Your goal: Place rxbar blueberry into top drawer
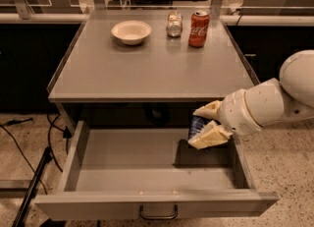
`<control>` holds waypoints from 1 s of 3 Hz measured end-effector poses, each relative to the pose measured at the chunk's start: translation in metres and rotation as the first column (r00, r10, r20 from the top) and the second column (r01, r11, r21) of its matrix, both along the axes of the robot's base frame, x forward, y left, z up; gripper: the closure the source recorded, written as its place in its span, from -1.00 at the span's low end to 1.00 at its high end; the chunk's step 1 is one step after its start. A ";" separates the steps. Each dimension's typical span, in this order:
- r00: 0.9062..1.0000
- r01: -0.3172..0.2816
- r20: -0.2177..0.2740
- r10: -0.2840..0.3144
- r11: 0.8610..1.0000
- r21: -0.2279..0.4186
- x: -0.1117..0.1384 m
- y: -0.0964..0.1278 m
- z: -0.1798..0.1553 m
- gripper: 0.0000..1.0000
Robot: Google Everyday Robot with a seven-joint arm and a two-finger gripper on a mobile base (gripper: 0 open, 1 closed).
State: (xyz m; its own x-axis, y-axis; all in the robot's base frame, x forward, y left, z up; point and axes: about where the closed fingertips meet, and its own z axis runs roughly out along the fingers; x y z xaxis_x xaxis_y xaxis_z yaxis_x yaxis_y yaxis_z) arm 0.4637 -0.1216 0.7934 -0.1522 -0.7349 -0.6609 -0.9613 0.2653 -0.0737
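The top drawer [122, 159] is pulled open below the grey table, with a plain grey interior and a dark pull handle [158, 215] on its front panel. My gripper [205, 124] hangs over the drawer's right side, just under the table's front edge. It is shut on the rxbar blueberry [197, 126], a dark blue bar held between the cream fingers [210, 136], above the drawer floor. A shadow lies on the drawer floor beneath it.
On the table top [147, 69] stand a white bowl [131, 31], a small silver can [173, 24] and a red soda can [198, 22]. My white arm [274, 98] reaches in from the right. Black cables lie on the floor at the left.
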 end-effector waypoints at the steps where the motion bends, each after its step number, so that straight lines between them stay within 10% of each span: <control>1: 1.000 0.001 -0.004 -0.001 1.000 -0.001 -0.001 0.000 0.000 1.00; 3: 0.998 -0.070 0.001 0.070 0.997 0.034 0.010 0.021 -0.062 1.00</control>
State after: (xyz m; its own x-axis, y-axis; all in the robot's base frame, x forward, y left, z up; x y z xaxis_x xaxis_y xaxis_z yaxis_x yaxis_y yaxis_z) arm 0.4735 -0.1002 0.7313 -0.1008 -0.7211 -0.6855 -0.9777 0.1995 -0.0661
